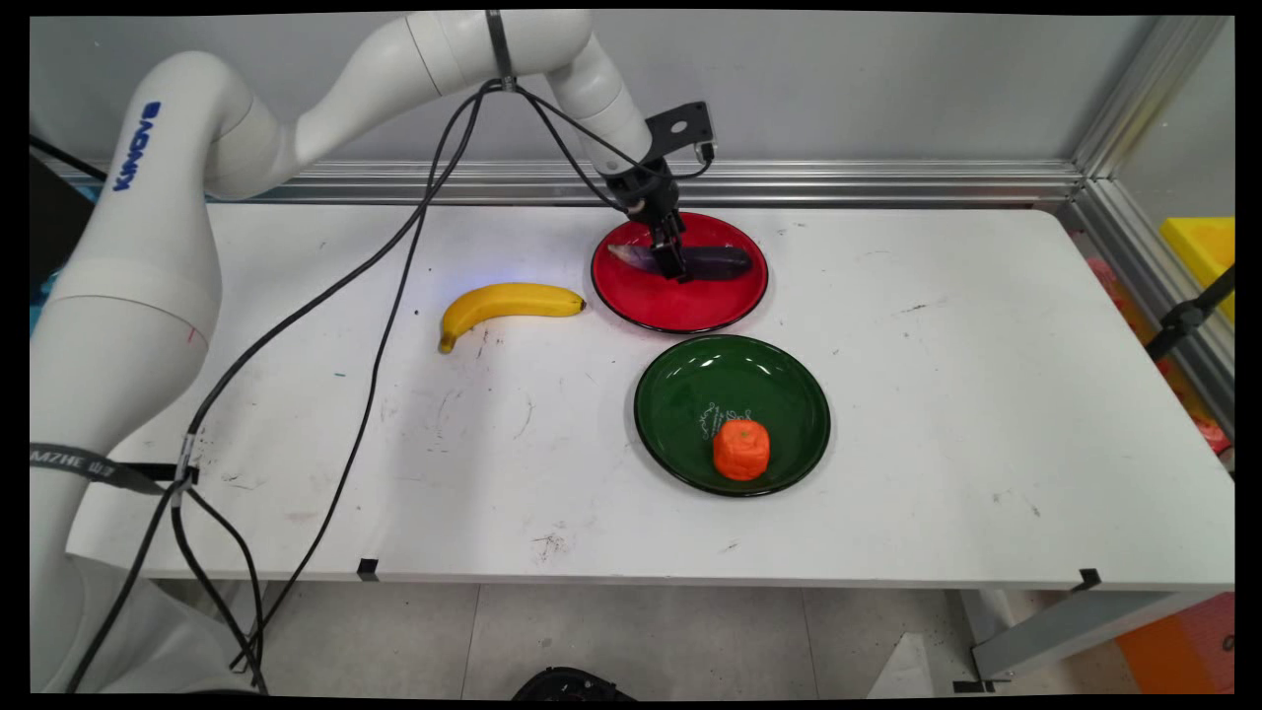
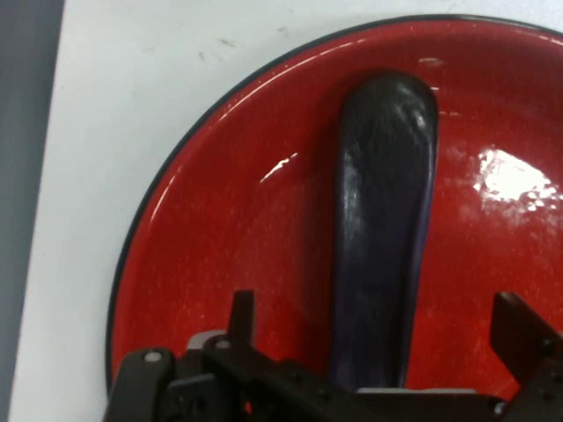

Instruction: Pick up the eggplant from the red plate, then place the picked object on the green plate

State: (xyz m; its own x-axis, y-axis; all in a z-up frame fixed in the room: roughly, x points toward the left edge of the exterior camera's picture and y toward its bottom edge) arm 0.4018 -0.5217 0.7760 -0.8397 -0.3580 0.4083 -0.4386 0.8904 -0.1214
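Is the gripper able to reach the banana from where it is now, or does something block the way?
Probably yes. The gripper is open over the eggplant on the red plate. The banana lies alone on the bare table beside that plate, and nothing stands between them.

banana (image 1: 508,304) on table (image 1: 937,414) | orange piece (image 1: 740,450) in green plate (image 1: 690,394)

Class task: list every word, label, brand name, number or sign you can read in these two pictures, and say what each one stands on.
"KINOVA": blue letters on the white robot arm, running along the link and sideways in the main view.
"MZHE", followed by marks too small to read: on the grey strap around the arm's lower part.
White scribbled marks inside the green round plate: too small to read.
Hand view: no text.
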